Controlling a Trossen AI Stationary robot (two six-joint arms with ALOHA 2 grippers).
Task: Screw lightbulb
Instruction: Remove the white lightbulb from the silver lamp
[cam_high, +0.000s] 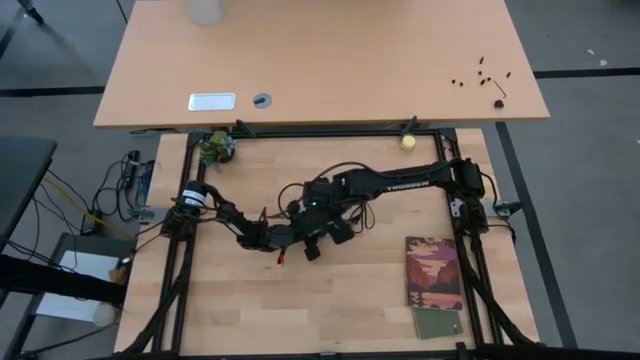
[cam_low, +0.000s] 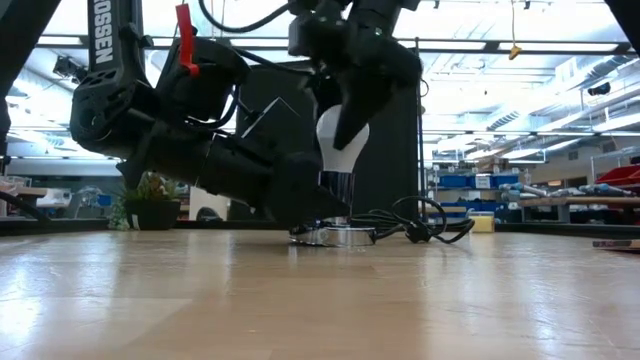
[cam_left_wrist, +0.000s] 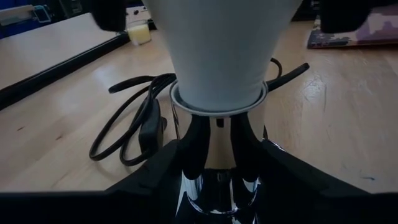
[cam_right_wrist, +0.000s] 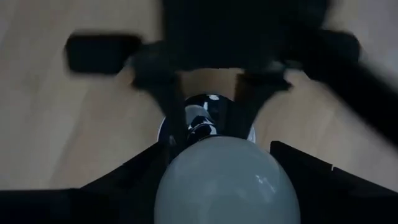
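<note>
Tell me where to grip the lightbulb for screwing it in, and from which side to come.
Grip the lightbulb on its round glass dome, coming straight down from above. It stands upright with its narrow neck in the chrome socket, so only the dome is free. The right gripper holds it that way; the left gripper clamps the socket from the side.

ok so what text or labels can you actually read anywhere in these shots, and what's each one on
"OSSEN", white letters cut off by the picture's top edge, on the dark arm link in the low view.
White lettering on the right arm's long link in the high view: too small to read.
The booklet cover shows only a picture; no words can be made out.
The lightbulb and silver socket show no marking.
</note>
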